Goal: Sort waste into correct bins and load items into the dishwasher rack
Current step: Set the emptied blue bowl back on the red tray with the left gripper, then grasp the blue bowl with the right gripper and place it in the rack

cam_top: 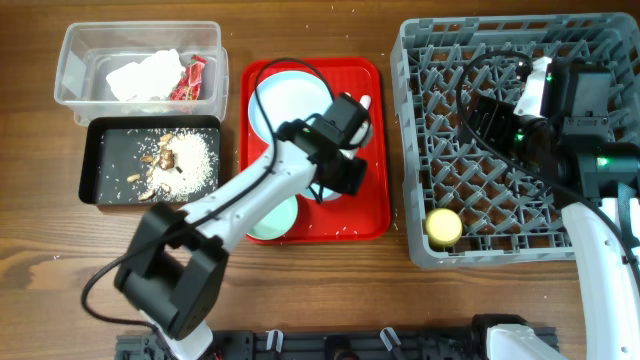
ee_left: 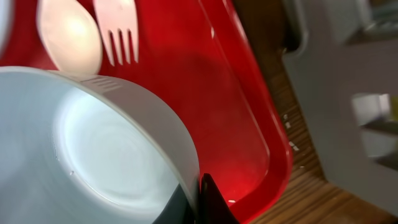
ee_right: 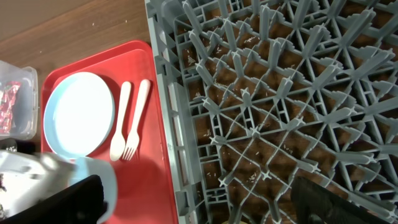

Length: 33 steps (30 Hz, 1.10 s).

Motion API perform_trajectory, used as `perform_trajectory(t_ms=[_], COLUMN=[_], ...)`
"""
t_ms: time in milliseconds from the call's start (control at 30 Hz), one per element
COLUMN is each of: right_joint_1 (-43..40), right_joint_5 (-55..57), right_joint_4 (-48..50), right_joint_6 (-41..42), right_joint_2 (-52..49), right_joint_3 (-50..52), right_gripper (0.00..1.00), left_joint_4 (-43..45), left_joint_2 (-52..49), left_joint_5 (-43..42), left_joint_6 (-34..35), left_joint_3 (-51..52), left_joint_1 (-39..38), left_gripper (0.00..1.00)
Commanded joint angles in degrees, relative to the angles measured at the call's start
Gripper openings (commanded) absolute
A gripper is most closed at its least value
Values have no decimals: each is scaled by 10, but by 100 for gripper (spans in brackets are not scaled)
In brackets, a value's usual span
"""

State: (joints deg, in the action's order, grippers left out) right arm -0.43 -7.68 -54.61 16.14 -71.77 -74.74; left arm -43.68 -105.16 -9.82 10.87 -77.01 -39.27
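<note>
My left gripper [cam_top: 345, 175] is over the flat red tray [cam_top: 368, 215], shut on the rim of a pale blue bowl [ee_left: 93, 143]; its fingers [ee_left: 200, 200] pinch the bowl's wall. A pale green bowl [cam_top: 272, 220] sits on the tray's front, partly under the arm. The pale blue plate [cam_top: 290, 100] lies at the tray's back, with the white spoon [ee_right: 119, 121] and fork [ee_right: 137, 118] beside it. My right gripper [cam_top: 472, 112] hangs open and empty over the grey dishwasher rack [cam_top: 412, 150]. A small yellow cup [cam_top: 443, 227] stands in the rack's front left corner.
The clear tub [cam_top: 75, 70] at the back left holds the white napkin [cam_top: 140, 75] and red wrapper [cam_top: 190, 78]. The black tray [cam_top: 95, 160] in front of it holds rice with brown scraps [cam_top: 185, 160]. Rice grains lie scattered on the table and under the rack.
</note>
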Motion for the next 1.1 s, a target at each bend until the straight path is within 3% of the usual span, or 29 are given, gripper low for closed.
perform_trajectory(t_ms=[0,133,233,300,433,600,767,967,1067], right_joint_1=[1,1,1,1,21,111,207,246,253], right_joint_5=[1,1,1,-15,-78,-76,-72,-66,-63], right_joint_4=[0,0,0,4,37,80,125,134,134], right_joint_6=[-11,-11,-11,-12,-7,28,40,-24,-68], right_joint_2=[0,0,0,0,0,-31,-141,-259,-314], right_joint_3=[-10,-10,-10,-10,-10,-10,-10,-10,-10], right_gripper=[98,98,98,99,98,96,94,89,69], left_joint_4=[-2,3,-3,-17,-17,-37,-49,-50,-49], left_joint_2=[-13,-12,-7,12,50,54,54,54,54], left_joint_5=[24,24,21,-12,-120,-180,-183,-182,-182], left_joint_6=[-1,-1,2,4,5,6,8,17,23], left_joint_3=[-5,-5,-6,-14,-21,-21,-21,-21,-21], left_joint_1=[-22,-37,-20,13,115,228,291,357,401], left_gripper=[6,26,25,29,53,58,59,62,62])
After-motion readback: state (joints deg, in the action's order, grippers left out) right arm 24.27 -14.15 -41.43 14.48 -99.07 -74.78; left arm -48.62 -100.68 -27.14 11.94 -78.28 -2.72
